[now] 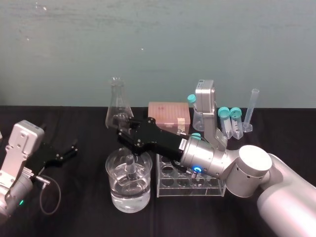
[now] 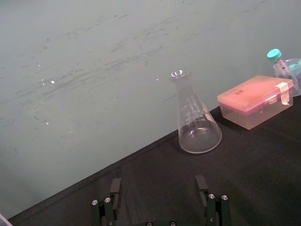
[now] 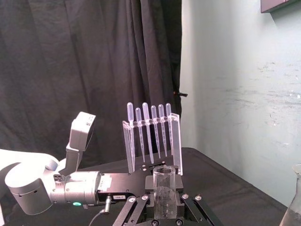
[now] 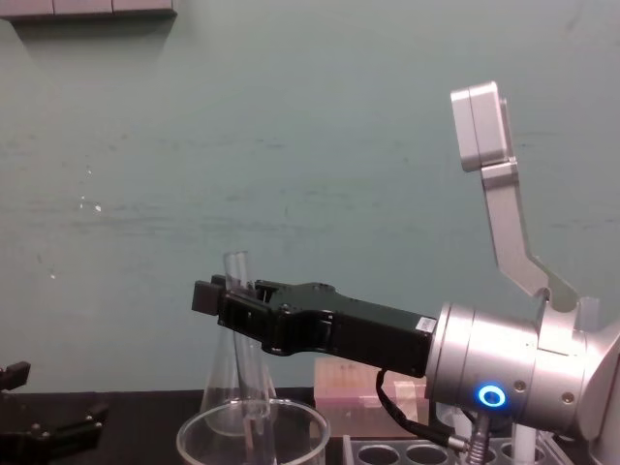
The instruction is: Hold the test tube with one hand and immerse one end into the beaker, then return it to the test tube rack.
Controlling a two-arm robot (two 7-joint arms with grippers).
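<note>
Glass test tube (image 4: 252, 378), clamped in the right claw (image 4: 232, 300), stands slightly tilted with its lower end inside the beaker (image 1: 118, 195). Lifting it askew could knock the rim or miss the test tube rack (image 1: 190, 186). Left claw (image 1: 66, 150) sits parted, idle.

Head cam: high, looking down on table (image 1: 84, 123). Chest cam: low, side-on, close. Both share beaker (image 1: 128, 183), 7 o'clock. Left wrist faces wall (image 2: 94, 70).

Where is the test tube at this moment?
In the head view, the test tube is at centre, held by the right end effector, its lower end inside the beaker, just left of the test tube rack.
</note>
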